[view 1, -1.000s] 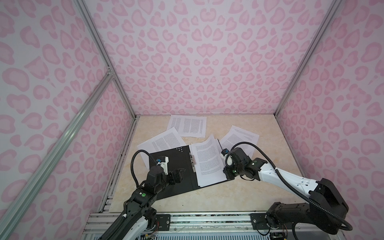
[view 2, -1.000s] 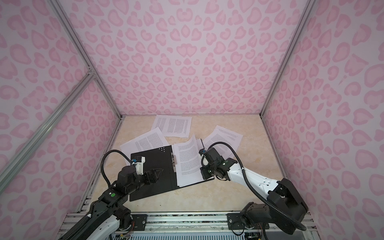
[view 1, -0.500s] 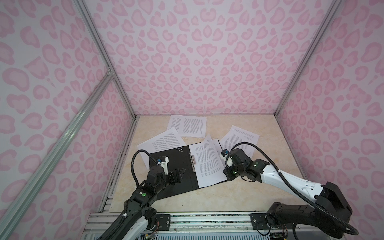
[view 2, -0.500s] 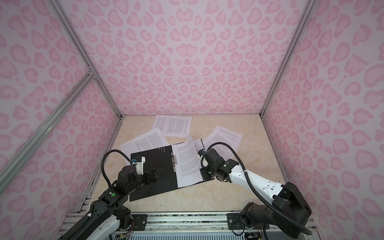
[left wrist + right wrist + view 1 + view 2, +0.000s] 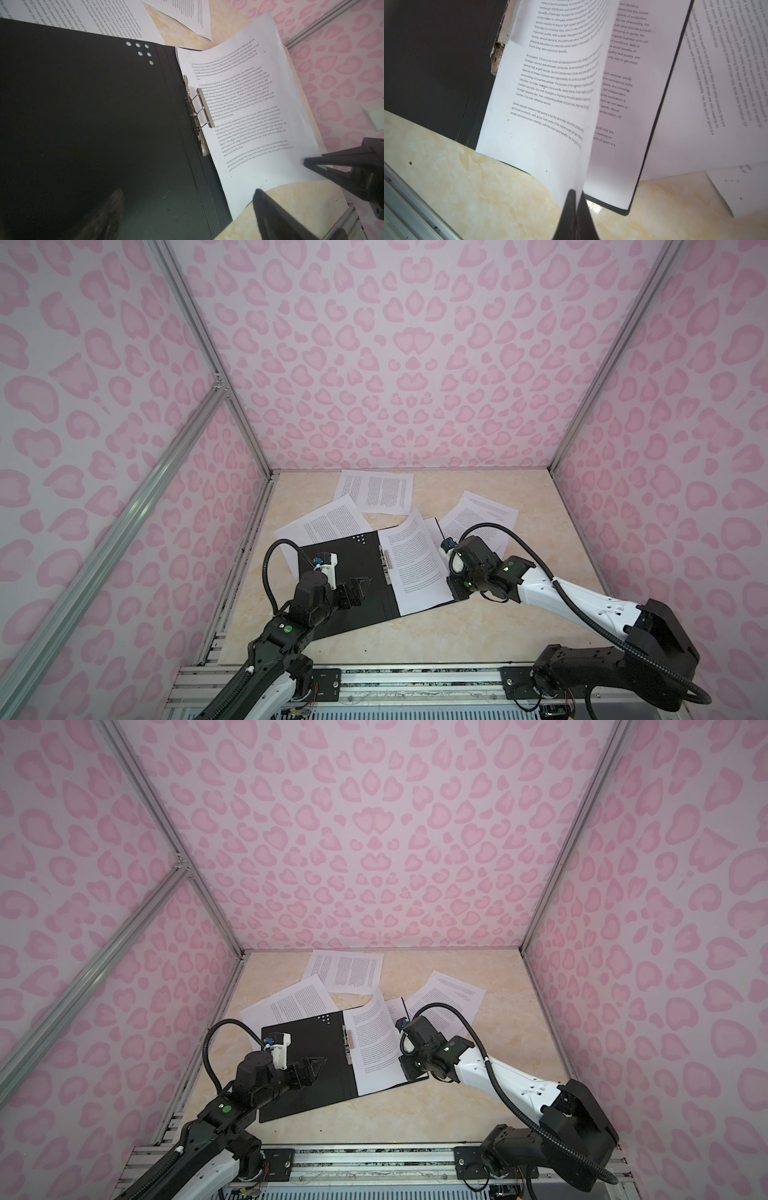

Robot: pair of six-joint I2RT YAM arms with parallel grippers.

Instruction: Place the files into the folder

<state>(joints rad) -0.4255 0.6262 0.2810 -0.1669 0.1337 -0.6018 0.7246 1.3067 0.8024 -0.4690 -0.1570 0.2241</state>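
In the lower centre of both top views, the folder (image 5: 374,610) lies open on the table (image 5: 478,626), black inside up, with its metal clip (image 5: 199,112) along the spine. The right gripper (image 5: 574,192) has its claws pressed together on the near corner of one printed sheet (image 5: 415,564), which arches up from the folder's right half. The sheet's spine-side margin lies at the clip, apparently under its bar. A second sheet (image 5: 623,83) lies flat on that half beneath it. The left gripper (image 5: 360,584) hovers over the folder's left half with its claws spread wide and nothing between them.

Three more files are loose: one (image 5: 376,491) at the upper centre of the table, one (image 5: 328,522) partly under the folder's upper-left corner, and one (image 5: 482,514) to the upper right of the folder.

The step in hand appears to be laying the pinched sheet onto the right half. The top views show its near edge about flush with the folder's, so the sheet should be squared with the sheet below before release. Lowering slowly would let the arch flatten without creasing. The margin should stay against the clip throughout. The spread left claw could press the left cover so the folder does not slide. The pinch is best let go only once the paper lies flat.
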